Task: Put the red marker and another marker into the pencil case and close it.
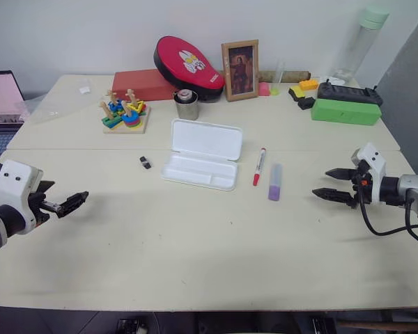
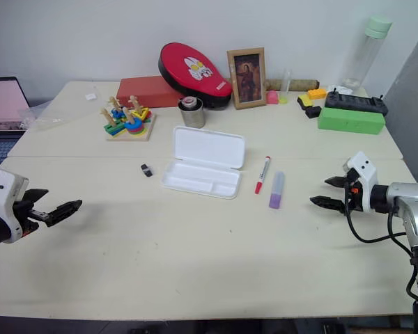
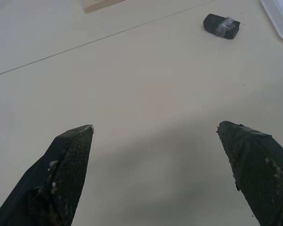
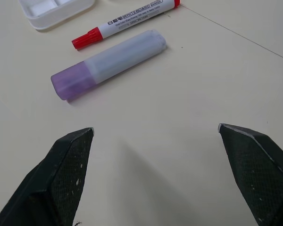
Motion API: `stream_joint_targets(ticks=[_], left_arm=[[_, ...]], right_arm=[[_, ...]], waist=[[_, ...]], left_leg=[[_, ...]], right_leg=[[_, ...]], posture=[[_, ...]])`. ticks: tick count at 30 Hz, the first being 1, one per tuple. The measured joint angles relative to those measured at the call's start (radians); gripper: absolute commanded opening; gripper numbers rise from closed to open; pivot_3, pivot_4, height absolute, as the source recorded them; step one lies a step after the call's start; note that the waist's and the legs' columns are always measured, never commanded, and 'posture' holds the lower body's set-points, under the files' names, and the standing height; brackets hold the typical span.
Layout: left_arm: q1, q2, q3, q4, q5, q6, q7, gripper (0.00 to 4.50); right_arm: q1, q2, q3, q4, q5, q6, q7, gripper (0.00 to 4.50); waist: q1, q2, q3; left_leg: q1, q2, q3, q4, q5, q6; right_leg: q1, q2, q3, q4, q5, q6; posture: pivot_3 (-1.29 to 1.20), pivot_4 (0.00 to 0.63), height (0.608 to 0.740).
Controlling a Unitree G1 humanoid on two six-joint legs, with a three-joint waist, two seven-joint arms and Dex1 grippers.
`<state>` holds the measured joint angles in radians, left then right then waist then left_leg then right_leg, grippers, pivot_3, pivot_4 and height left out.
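Note:
The white pencil case (image 1: 202, 153) lies open in the middle of the table, its lid folded back. Just right of it lies the red marker (image 1: 259, 165), slim and white with a red cap, and beside that the short pale-purple marker (image 1: 274, 182). Both also appear in the right wrist view: the red marker (image 4: 127, 21) and the purple marker (image 4: 108, 63). My right gripper (image 1: 329, 184) hovers open to the right of the markers, apart from them. At the table's left side my left gripper (image 1: 75, 202) is open over bare tabletop.
A small black clip (image 1: 145, 162) lies left of the case. At the back stand a wooden ring toy (image 1: 125, 113), a metal cup (image 1: 187, 104), a red box (image 1: 145, 83), a red pad (image 1: 187, 64), a framed picture (image 1: 240, 69) and a green box (image 1: 345, 110). A laptop (image 1: 0, 104) sits far left.

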<state>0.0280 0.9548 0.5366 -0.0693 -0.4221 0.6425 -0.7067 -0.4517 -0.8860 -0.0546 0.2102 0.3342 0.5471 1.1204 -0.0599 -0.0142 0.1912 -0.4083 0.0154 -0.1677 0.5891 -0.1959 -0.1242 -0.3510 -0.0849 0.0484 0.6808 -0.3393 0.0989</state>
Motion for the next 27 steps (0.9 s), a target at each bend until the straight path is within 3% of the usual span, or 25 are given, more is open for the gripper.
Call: stream_joint_targets(ticks=[8, 12, 15, 21, 27], left_arm=[[-0.038, -0.015, -0.013, 0.001, 0.019, 0.0, 0.037, 4.5], [-0.081, -0.035, -0.104, 0.013, 0.052, -0.055, 0.025, 4.5], [-0.19, -0.043, -0.218, 0.077, 0.074, -0.126, -0.044, 4.5], [-0.65, -0.14, -0.537, 0.388, 0.192, -0.348, -0.302, 4.5], [-0.787, -0.217, -0.708, 0.659, 0.311, -0.511, -0.483, 4.5]], right_arm=[[0.0, 0.001, 0.0, -0.01, 0.001, 0.006, -0.002, 4.46], [0.0, 0.002, -0.003, -0.026, 0.011, 0.012, 0.0, 4.46], [-0.001, 0.003, -0.009, -0.069, 0.045, 0.031, 0.02, 4.46], [-0.003, 0.029, -0.035, -0.385, 0.198, 0.14, 0.021, 4.46], [0.051, 0.039, -0.061, -0.583, 0.262, 0.238, -0.079, 4.46]], waist=[[0.001, 0.0, 0.0], [0.002, 0.0, 0.0], [0.005, 0.0, 0.0], [0.013, -0.001, 0.0], [-0.015, 0.0, 0.0]], left_leg=[[0.0, 0.0, 0.0, 0.0, 0.0, 0.0], [0.0, 0.0, 0.0, 0.0, 0.0, 0.0], [0.0, 0.0, 0.0, 0.001, 0.0, 0.0], [-0.002, -0.001, -0.001, 0.003, 0.0, 0.0], [-0.007, -0.001, -0.001, 0.003, 0.001, -0.001]], right_leg=[[0.0, 0.0, 0.0, 0.0, 0.0, 0.0], [0.0, 0.0, 0.0, 0.0, 0.0, 0.0], [0.001, 0.0, -0.001, 0.0, 0.0, 0.0], [0.002, 0.0, -0.002, -0.001, 0.0, 0.001], [-0.003, 0.0, -0.002, 0.0, 0.0, 0.001]], posture=[[0.0, 0.15, 0.74], [0.0, 0.15, 0.74], [0.0, 0.15, 0.74], [0.0, 0.15, 0.74], [0.0, 0.15, 0.74]])
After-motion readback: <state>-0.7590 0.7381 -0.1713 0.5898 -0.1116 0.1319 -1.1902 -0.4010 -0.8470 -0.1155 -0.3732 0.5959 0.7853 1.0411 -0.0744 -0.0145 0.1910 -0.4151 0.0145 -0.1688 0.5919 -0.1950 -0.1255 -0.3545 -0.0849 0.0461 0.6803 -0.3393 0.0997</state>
